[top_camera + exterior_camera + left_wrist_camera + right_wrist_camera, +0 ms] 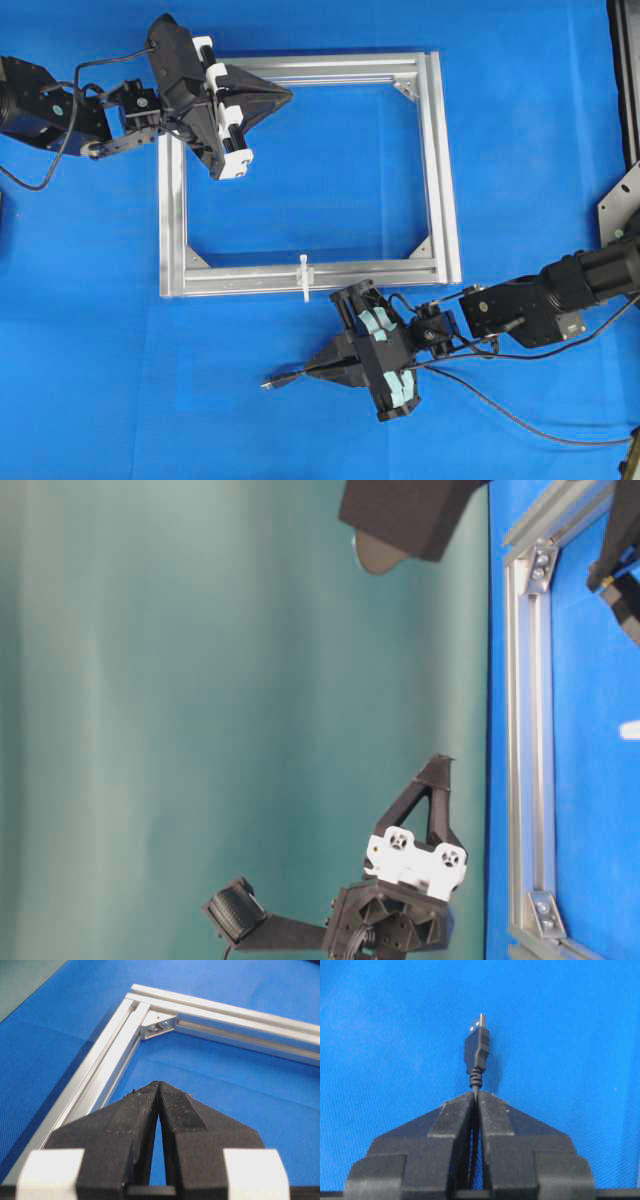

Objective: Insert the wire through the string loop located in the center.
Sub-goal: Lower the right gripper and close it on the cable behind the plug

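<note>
The wire lies on the blue mat in front of the frame, its small dark plug pointing left. My right gripper is shut on the wire just behind the plug. In the right wrist view the plug sticks out ahead of the right gripper. The string loop, tiny and white, sits on the near rail of the silver frame, above and slightly left of the right gripper. My left gripper hangs shut and empty over the frame's far-left part, its tips pressed together.
The silver frame's corner bracket lies ahead of the left gripper. A thin black cable trails across the mat to the lower right. A metal bracket and a dark strip stand at the right edge.
</note>
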Robot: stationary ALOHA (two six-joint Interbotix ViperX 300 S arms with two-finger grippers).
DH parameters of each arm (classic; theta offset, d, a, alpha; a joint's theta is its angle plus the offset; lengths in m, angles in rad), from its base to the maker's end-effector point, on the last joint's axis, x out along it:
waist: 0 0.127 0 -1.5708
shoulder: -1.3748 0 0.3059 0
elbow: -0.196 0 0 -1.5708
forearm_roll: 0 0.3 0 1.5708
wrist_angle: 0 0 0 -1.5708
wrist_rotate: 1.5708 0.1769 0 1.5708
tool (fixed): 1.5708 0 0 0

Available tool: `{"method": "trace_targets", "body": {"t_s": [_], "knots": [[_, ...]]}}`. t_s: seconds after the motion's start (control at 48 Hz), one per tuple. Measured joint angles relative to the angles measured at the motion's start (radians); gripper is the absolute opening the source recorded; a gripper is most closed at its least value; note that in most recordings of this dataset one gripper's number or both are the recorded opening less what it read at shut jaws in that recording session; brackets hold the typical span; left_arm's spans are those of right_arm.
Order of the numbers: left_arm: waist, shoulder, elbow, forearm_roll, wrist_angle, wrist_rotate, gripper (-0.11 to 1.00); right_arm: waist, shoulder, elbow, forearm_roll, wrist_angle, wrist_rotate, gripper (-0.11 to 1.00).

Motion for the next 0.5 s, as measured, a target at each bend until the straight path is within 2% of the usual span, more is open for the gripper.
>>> {"method": "trace_targets", "body": {"t_s": [0.313,0.5], "knots": [[0.002,-0.002,0.000,0.000,-0.002,-0.002,0.00,0.000,0.000,0.000,0.000,0.002,0.003,-0.03],[0.002,-0.002,0.000,0.000,0.000,0.000,0.00,-0.002,-0.040,-0.002,0.000,0.043,0.003,-0.03]]}}
